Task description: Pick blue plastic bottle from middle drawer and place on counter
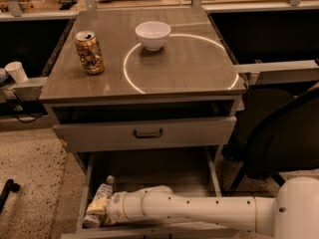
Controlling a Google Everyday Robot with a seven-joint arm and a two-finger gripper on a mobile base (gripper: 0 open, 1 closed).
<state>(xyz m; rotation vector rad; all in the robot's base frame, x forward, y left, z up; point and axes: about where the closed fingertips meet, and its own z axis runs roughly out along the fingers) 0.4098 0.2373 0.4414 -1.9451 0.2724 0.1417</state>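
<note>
The hand (98, 207) is sitting low in the left side of the middle drawer (164, 168), right by the blue plastic bottle (104, 189) lying there. I cannot tell if it is holding the bottle. A can (89, 52) and a white bowl (152, 35) are standing on the bench (189, 63).

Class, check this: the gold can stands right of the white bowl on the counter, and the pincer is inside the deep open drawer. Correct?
No. The camera view shows the can left of the bowl on the counter; the pincer is inside the deep open drawer.
</note>
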